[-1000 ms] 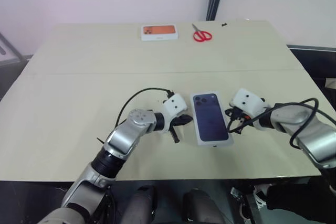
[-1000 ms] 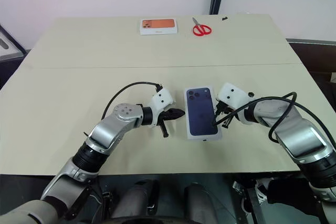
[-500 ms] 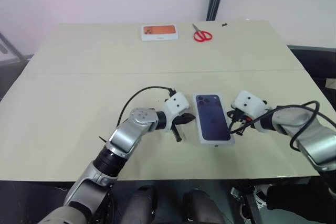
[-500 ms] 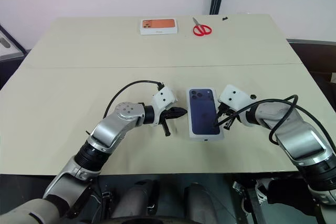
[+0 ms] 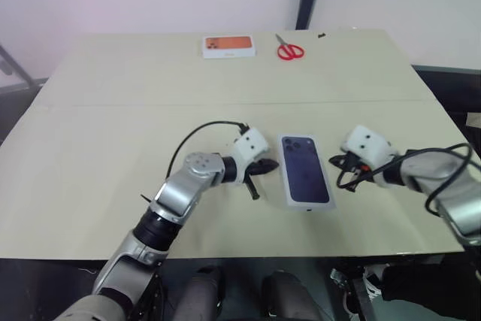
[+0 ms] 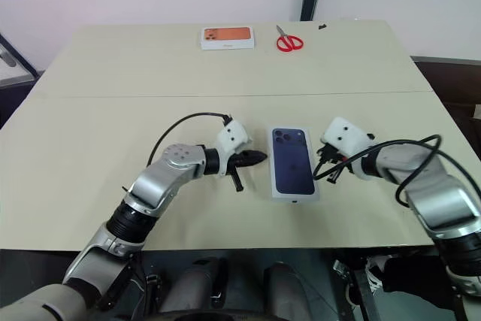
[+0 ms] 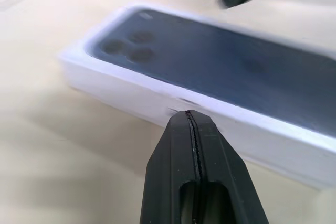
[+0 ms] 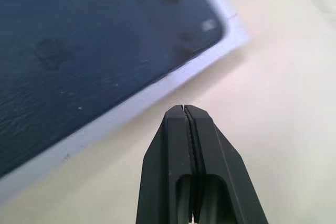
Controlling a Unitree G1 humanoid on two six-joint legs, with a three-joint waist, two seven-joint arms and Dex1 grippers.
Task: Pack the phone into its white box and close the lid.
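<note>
One white box (image 6: 294, 194) lay on the beige table (image 6: 90, 140) with its lid (image 6: 292, 159) on, the printed dark blue phone face up and its camera cluster at the far end; the phone itself could not be seen, so whether it lay inside could not be told. Two grippers flanked the box. The left gripper (image 6: 259, 158) was just beside the box's left long side, apart from it, its black fingers (image 7: 195, 174) pressed together with nothing between them and pointing at the box's white side wall. The right gripper (image 6: 322, 173) was near the box's right long side, a little farther off than the left one, its fingers (image 8: 189, 163) likewise pressed together and empty, aimed at the table just short of the box's edge near the camera-cluster corner. Each gripper carried one white housing and a looping black cable. Well beyond the box, near the table's far edge, lay one smaller white box (image 6: 227, 37) with an orange picture on top, and one pair of red-handled scissors (image 6: 286, 40) beside it, both well apart from the grippers. One small dark object (image 6: 322, 26), too small to identify, sat just past the scissors at the far edge. A single seam crossed the table between the lidded box and those far items.
</note>
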